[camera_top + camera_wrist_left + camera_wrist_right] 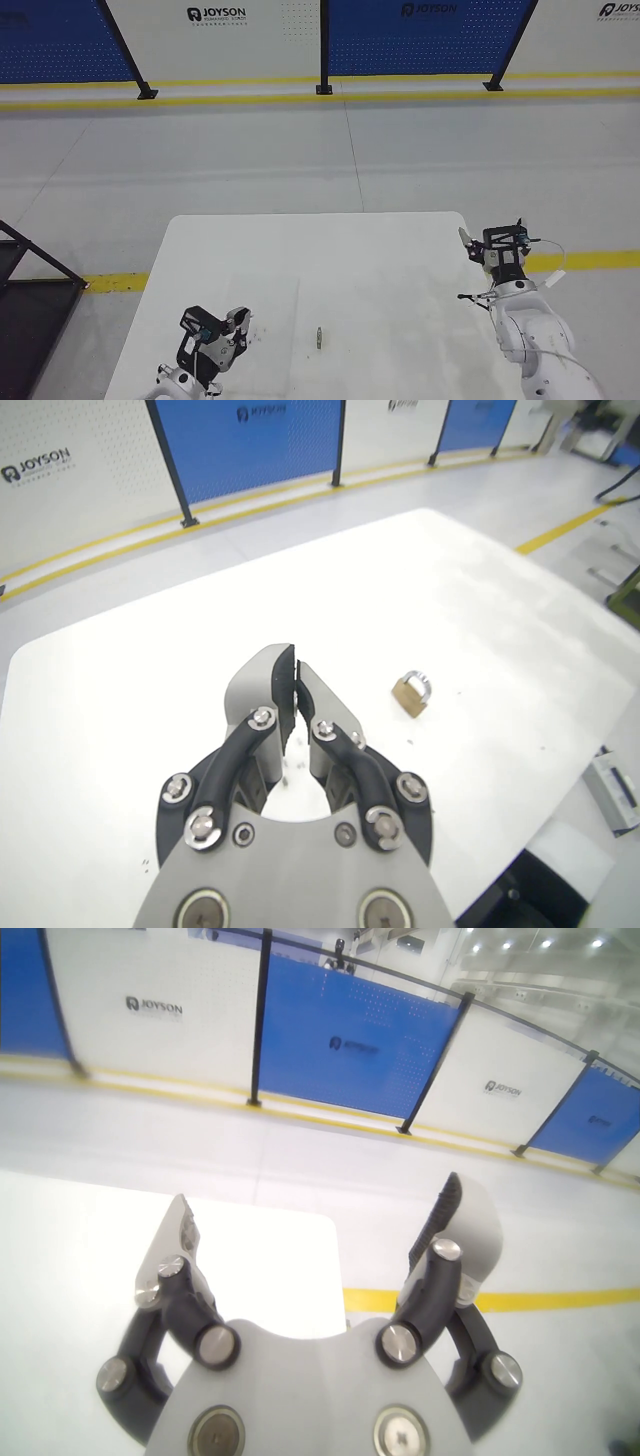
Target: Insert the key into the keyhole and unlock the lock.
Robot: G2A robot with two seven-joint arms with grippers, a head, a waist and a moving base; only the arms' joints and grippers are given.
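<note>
Near the lock (412,695), left claw (296,657) is closed (right claw (316,1190) gapes empty).

Bright, even light fills the hall, with ceiling lamps (506,945) glowing far off above the fence (350,1053). The white surface (450,600) glares almost to blank white in its middle. Shadows are faint; a soft one hugs the lock (411,696). In both wrist views the fence bows toward the edges.

Keyhole of lock (411,696) hidden; tiny glint (297,700) inside left pincer (296,660), unidentifiable.
</note>
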